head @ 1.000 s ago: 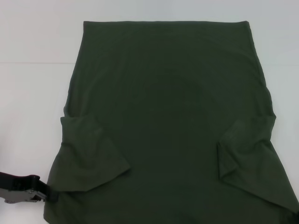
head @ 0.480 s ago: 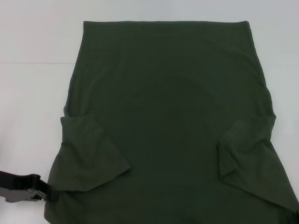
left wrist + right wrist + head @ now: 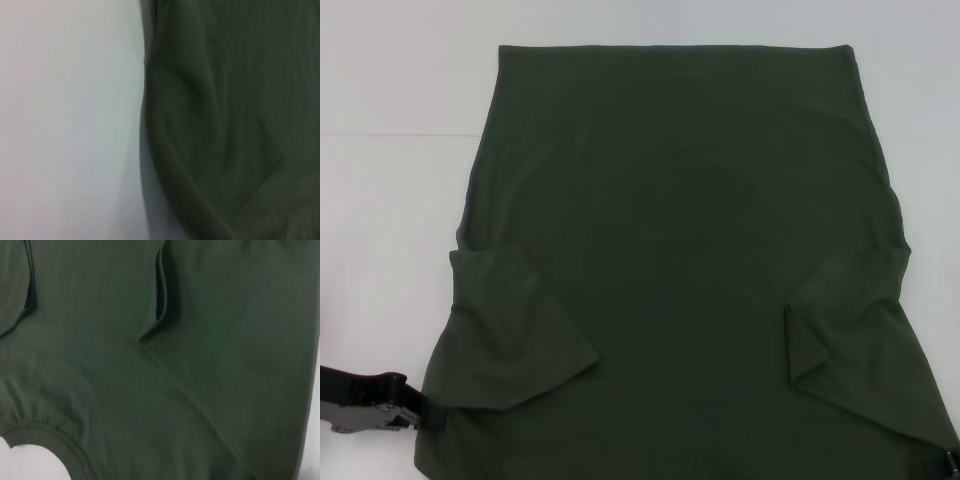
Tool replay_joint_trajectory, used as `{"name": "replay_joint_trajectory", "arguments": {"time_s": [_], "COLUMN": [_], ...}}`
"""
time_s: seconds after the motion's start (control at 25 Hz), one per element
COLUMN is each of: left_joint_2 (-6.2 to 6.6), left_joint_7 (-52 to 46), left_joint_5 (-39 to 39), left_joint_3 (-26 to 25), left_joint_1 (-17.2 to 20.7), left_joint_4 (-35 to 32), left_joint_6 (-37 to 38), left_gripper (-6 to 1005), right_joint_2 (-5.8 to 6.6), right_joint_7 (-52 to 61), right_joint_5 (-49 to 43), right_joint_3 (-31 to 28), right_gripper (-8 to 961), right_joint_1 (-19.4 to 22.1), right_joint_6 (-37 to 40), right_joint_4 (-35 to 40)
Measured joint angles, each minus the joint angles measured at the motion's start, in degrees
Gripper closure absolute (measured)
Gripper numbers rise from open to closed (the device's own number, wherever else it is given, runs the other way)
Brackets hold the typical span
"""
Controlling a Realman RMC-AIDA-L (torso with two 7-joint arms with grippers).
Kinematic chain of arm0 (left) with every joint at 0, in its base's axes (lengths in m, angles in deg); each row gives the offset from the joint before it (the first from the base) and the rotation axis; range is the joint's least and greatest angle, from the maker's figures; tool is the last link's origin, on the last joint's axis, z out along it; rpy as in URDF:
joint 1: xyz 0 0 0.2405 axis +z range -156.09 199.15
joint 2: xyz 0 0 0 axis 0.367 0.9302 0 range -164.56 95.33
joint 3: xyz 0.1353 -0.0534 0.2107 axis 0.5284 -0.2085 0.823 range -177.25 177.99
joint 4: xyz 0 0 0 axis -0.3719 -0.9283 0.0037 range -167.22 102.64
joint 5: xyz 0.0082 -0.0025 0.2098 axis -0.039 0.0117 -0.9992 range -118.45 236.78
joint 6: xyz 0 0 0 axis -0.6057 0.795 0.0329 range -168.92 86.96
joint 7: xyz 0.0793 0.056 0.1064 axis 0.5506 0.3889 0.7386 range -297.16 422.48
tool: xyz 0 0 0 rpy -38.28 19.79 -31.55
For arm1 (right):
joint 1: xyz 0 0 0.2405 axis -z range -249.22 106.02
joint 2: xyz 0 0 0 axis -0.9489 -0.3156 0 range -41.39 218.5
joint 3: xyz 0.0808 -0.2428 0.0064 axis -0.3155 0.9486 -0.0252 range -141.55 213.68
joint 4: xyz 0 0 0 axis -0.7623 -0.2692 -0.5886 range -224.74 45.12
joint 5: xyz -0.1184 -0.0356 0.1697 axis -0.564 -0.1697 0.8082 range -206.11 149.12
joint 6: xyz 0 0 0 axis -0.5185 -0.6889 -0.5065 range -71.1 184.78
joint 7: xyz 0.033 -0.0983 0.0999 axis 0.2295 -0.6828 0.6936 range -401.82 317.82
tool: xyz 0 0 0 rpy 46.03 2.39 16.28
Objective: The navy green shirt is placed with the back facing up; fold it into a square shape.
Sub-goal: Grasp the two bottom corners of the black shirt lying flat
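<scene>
While the navy green shirt (image 3: 680, 260) is spread plain side up across the white table (image 3: 390, 200), sleeves folded inward, the left gripper (image 3: 425, 415) is seen at 8 o'clock against its edge, and the right gripper (image 3: 950, 462) is glimpsed at 5 o'clock; the left claw is closed, the right one open.

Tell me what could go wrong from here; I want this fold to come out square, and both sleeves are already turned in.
The left tool sits at the near left edge of the navy green shirt, by the folded-in left sleeve; a lift there could drag that sleeve open again. The right tool barely shows at the near right corner, so uneven pulls could skew the fold. The cloth already wrinkles along its right edge, which may spoil a clean square.
</scene>
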Motion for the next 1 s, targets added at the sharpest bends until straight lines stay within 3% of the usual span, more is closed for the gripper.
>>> {"name": "replay_joint_trajectory", "arguments": {"time_s": [0.84, 1.0], "left_joint_2": [0.00, 0.00], "left_joint_7": [0.0, 0.0], "left_joint_5": [0.6, 0.7], "left_joint_3": [0.0, 0.0], "left_joint_1": [0.0, 0.1], "left_joint_4": [0.0, 0.0], "left_joint_6": [0.0, 0.0], "left_gripper": [972, 972], "right_joint_2": [-0.76, -1.36], "right_joint_7": [0.0, 0.5], "right_joint_5": [0.2, -0.4], "right_joint_3": [0.1, 0.1], "right_gripper": [68, 102], "right_joint_1": [-3.0, -3.3], "right_joint_6": [-0.2, -0.5], "right_joint_4": [-2.9, -1.6]}}
